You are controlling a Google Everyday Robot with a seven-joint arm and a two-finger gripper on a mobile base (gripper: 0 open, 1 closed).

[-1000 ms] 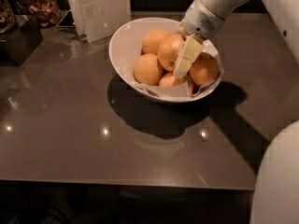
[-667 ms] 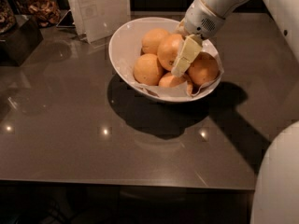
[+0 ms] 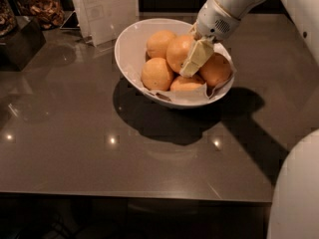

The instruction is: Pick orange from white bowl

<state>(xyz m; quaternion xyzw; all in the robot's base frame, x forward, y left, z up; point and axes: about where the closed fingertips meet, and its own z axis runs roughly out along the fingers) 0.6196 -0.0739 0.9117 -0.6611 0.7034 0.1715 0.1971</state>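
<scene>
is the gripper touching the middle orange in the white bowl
Cannot tell. In the camera view the gripper overlaps the orange with no gap showing, but overlap alone does not prove contact.

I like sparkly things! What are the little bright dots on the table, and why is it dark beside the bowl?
In the camera view, the dots are lights glinting off the glossy table; the white bowl and arm throw a dark shadow; the tool sits among the oranges.
</scene>
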